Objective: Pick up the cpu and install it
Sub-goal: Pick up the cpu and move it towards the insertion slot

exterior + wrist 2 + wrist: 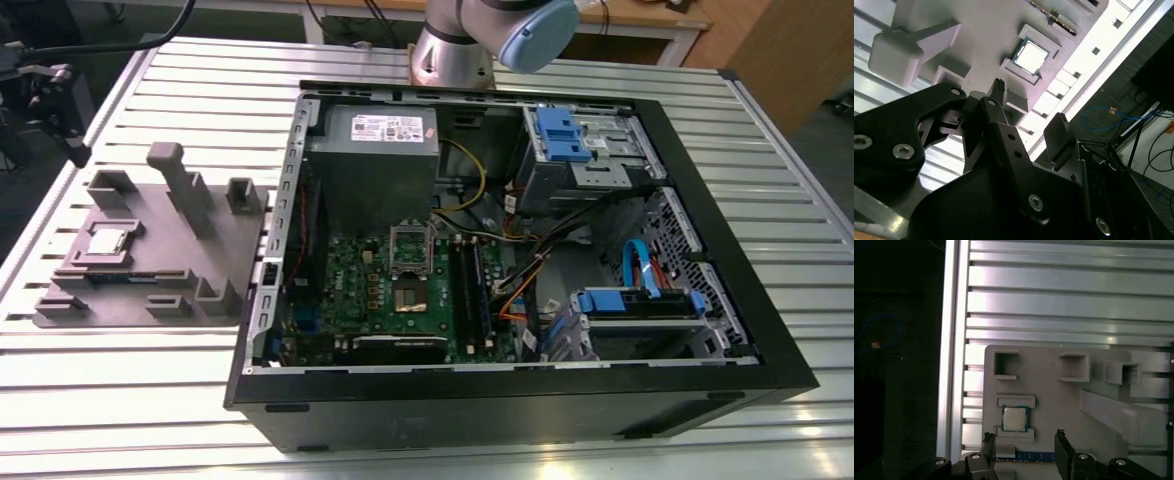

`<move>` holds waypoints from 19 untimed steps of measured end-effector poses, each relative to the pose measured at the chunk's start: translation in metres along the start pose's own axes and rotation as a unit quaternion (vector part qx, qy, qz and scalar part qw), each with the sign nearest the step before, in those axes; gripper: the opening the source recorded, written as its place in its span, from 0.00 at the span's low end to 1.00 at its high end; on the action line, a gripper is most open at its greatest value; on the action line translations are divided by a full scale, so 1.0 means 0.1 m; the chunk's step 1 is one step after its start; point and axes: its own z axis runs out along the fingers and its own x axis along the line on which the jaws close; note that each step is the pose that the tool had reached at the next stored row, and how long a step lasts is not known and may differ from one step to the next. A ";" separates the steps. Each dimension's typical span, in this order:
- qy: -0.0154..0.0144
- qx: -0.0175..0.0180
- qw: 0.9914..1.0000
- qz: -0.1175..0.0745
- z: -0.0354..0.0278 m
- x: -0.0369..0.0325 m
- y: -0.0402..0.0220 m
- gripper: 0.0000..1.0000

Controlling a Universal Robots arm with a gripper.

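Looking across the exterior view from its left, the slatted metal table [134,400] is leaving a strip of bare slats along its edge before the grey moulded plate [167,255] starts. The cpu [107,243] is sitting flat in a shallow square recess on that plate, shiny top up, close to the plate's edge on the exterior view's left. No writing on its lid is coming through for me.

A tall post [167,165] and a few shorter blocks are standing further toward the exterior view's right, so the room right over the chip is looking open. The plate is ending just beside the open computer case [534,400]. Inside, the big grey power supply box [380,165] is wearing a white label [384,128], print too small to make out. The green motherboard [400,290] is lying nearer the camera, and blue drive brackets [561,135] are sitting over on the exterior view's right.

In the first wrist view the gripper [1024,440] is hanging over the plate with its fingers [988,442] spread apart and nothing between them. The cpu [1014,419] is showing just ahead of that gap, untouched. The second wrist view is showing the same thing: gripper [1028,107] released, chip [1029,56] lying apart from it in its recess.
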 end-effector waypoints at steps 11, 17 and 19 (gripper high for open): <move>0.000 0.000 1.000 0.000 0.002 0.006 0.000 0.59; 0.000 0.000 1.000 0.000 0.053 0.010 -0.001 0.59; 0.000 0.000 1.000 0.004 0.082 0.010 -0.002 0.59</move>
